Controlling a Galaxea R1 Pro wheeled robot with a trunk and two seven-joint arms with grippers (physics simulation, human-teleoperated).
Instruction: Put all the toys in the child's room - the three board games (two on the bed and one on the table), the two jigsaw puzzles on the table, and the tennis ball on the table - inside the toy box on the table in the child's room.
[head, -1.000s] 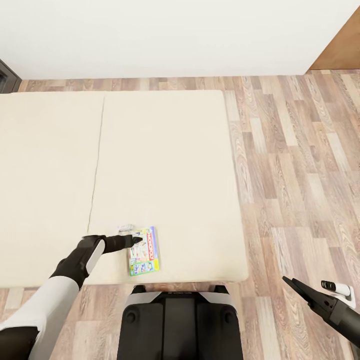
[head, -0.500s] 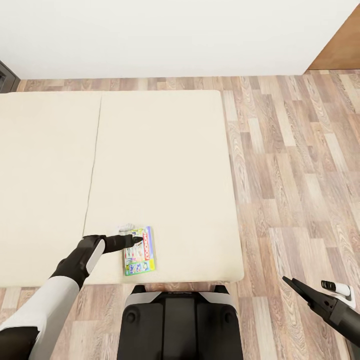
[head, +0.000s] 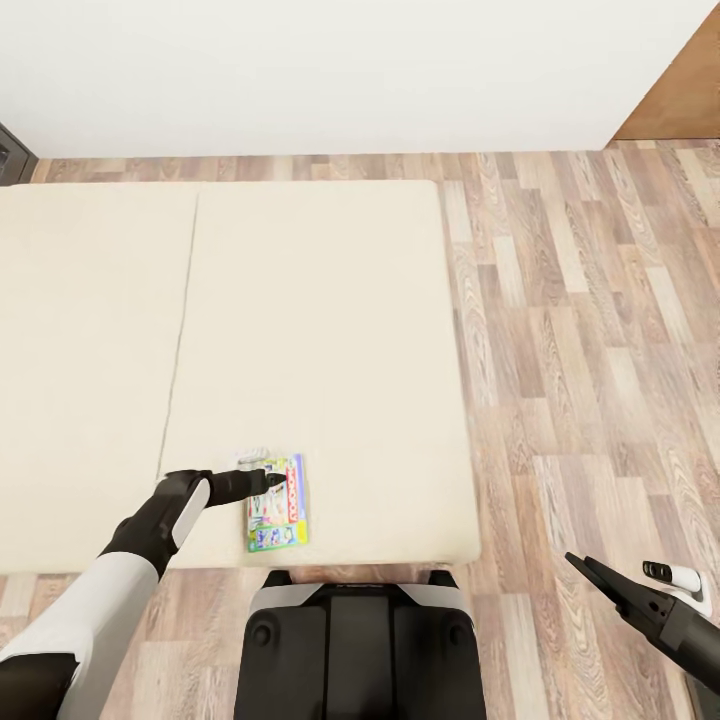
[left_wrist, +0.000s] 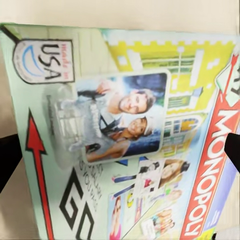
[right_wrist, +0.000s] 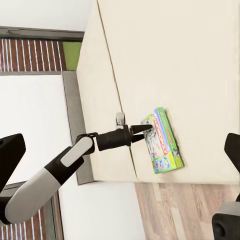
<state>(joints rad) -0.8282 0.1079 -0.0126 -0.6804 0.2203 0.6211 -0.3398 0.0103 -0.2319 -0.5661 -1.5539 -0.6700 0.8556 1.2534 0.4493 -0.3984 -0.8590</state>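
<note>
My left hand (head: 268, 480) hovers open over the Monopoly box (head: 276, 503), lower centre on the bed (head: 330, 330), aligned to grip. Right hand (head: 590, 572) idles open.

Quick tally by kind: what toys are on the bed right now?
Board games: 1, the Monopoly box near the bed's front edge, under the left gripper.
Puzzles: 0.
Balls: 0.
Total: 1 toy.
</note>
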